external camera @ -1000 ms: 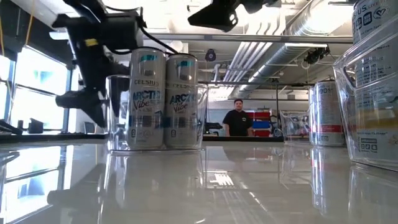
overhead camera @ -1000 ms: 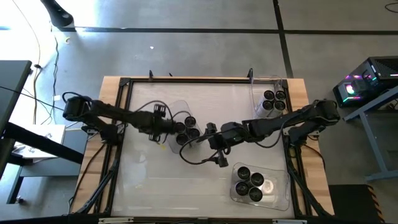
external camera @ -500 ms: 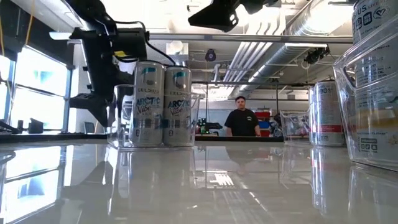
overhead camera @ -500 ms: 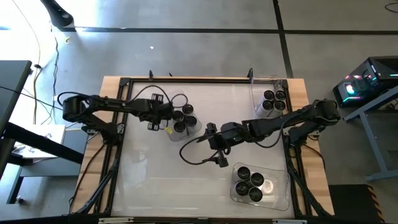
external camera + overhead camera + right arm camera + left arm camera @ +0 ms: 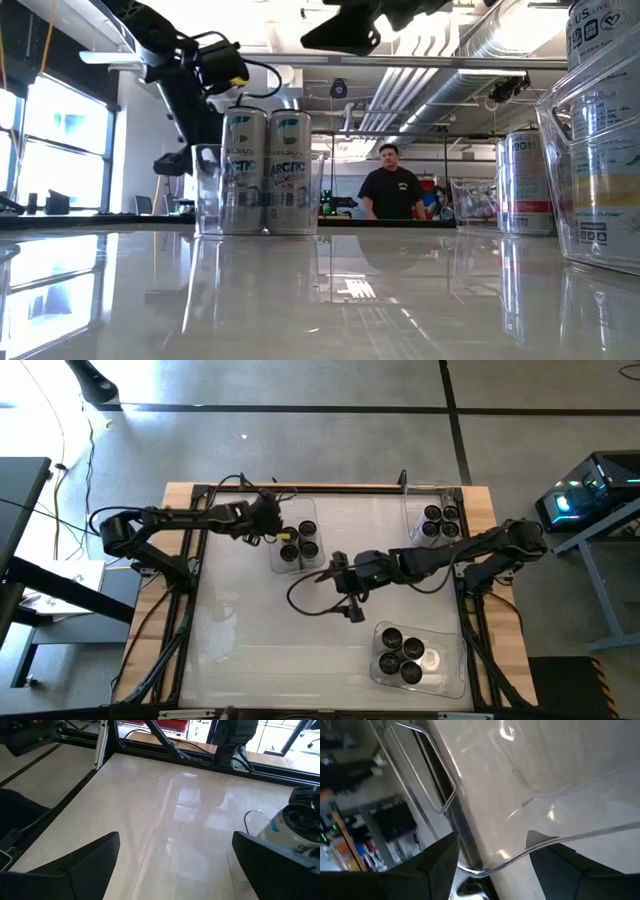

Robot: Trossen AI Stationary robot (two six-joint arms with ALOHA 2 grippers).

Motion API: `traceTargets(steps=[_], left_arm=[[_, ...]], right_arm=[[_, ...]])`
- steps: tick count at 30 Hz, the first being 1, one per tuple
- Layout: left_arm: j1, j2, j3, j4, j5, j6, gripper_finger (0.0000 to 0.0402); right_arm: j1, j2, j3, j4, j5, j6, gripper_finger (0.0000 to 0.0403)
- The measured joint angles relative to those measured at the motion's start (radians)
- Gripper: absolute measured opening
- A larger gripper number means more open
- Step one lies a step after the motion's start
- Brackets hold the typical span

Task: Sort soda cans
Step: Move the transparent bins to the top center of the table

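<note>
Four upright silvery soda cans with dark tops (image 5: 297, 541) packed in a clear rectangular plastic bin (image 5: 298, 562) close to the far edge of the pale glossy surface (image 5: 250, 630), left end effector (image 5: 272, 526) part open at the bin rim. More cans in two clear bins (image 5: 440, 520) at the right edge. Right end effector (image 5: 338, 572) spread wide, grasping nothing, over bare mid-surface.
</note>
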Motion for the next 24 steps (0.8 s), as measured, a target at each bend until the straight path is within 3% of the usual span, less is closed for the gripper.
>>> traceTargets(steps=[4, 8, 17, 24], left_arm=[[0.025, 0.000, 0.000, 0.046, 0.043, 0.078, 0.0227], [0.029, 0.000, 0.000, 0.070, 0.015, 0.067, 0.0227], [0.031, -0.033, 0.002, 0.072, -0.035, -0.086, 0.0227], [0.030, -0.154, 0.002, 0.083, -0.050, -0.211, 0.0227]], right_arm=[[-0.011, 0.000, 0.000, -0.001, 0.000, -0.001, 0.0382], [-0.028, 0.000, 0.000, -0.006, 0.000, -0.007, 0.0382], [-0.086, -0.069, 0.000, -0.108, 0.000, -0.024, 0.0382], [-0.121, -0.100, 0.000, -0.166, 0.000, -0.023, 0.0382]])
